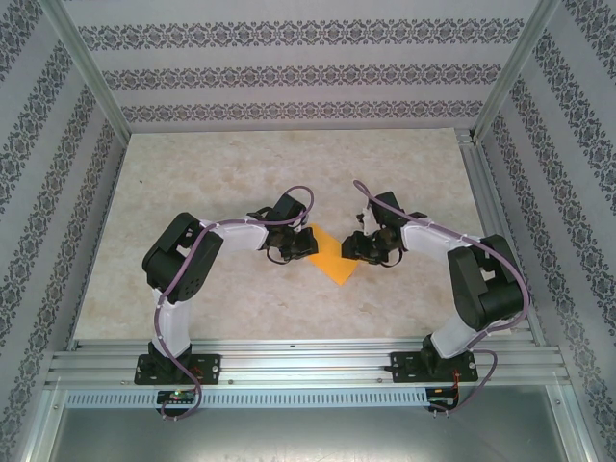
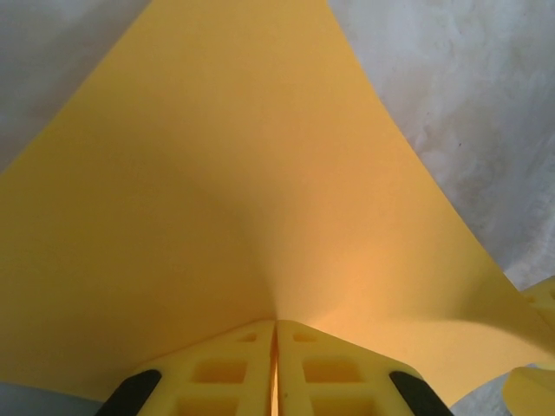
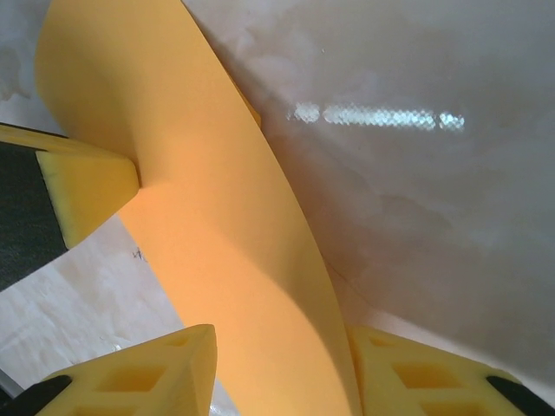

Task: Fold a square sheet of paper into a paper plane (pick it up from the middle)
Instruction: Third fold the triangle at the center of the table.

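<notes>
The square sheet of paper (image 1: 332, 258) (image 2: 260, 173) (image 3: 225, 217) is bowing up from the pale marbled bench (image 1: 221, 164) midway between my two arms, and my left fingers (image 1: 294, 245) (image 2: 251, 355) are pressing together on one edge of it, pinching it. My right fingers (image 1: 359, 248) (image 3: 173, 364) are standing spread, with the opposite edge running up between them. Patterned walls (image 1: 289, 67) and an aluminium rail (image 1: 308, 364) are ringing the bench, well apart from the sheet.
</notes>
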Robot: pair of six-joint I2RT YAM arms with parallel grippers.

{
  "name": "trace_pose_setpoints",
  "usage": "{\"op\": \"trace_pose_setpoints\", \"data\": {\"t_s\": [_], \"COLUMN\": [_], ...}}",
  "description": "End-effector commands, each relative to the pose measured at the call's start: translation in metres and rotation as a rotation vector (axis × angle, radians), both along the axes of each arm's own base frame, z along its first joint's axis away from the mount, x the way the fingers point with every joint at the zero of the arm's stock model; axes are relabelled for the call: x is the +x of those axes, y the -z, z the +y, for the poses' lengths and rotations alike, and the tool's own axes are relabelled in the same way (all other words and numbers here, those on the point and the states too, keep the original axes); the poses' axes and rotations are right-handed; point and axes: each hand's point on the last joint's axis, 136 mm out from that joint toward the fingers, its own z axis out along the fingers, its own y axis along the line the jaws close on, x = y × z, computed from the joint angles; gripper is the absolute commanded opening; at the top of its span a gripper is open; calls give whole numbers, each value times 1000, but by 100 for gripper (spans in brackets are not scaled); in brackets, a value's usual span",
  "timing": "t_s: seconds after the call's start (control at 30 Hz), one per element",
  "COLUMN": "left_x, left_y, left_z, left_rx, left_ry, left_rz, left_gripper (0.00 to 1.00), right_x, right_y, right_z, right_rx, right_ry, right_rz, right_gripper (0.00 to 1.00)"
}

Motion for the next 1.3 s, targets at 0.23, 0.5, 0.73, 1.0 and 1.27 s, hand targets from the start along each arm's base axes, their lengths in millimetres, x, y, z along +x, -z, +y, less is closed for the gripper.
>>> {"op": "trace_pose_setpoints", "data": {"t_s": [0.23,0.5,0.73,1.0,1.27], "left_x": [0,2,0,-1,-3], "left_y": [-26,-47,-52,-52,-50], "left_z": [-18,-42,-54,-61,-70], "left_rx": [-80,-206,-294,-319,-337], "left_ry": [11,-4,-36,-37,-26], "left_rz": [-2,19,56,71,90], "left_gripper": [20,33,47,44,48], "right_x": [-8,-10,-10,-13,-14], "right_y": [-24,-31,-36,-38,-46], "right_z": [3,19,23,7,8], "right_rx": [97,246,295,220,247], "right_ry": [27,17,20,57,51], "right_rz": [-76,-119,-144,-172,-183], "right_gripper": [42,47,51,53,48]}}
